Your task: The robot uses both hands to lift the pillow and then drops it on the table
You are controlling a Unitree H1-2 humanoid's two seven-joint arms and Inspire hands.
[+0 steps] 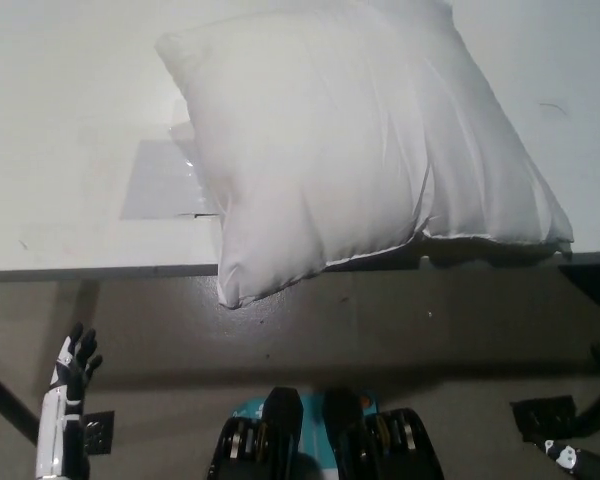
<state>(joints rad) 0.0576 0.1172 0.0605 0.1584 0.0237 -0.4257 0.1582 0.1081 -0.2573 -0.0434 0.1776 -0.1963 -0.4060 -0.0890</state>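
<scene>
A big white pillow (350,140) lies on the white table (70,100), its near corner hanging over the front edge. My white left hand (68,375) is low at the bottom left, below the table edge, fingers apart and holding nothing. Only a small part of my black right hand (590,450) shows at the bottom right corner, well away from the pillow. Neither hand touches the pillow.
A flat clear sheet (165,180) lies on the table just left of the pillow. The table's front edge (100,270) runs across the middle of the view, with brown floor (380,330) below it.
</scene>
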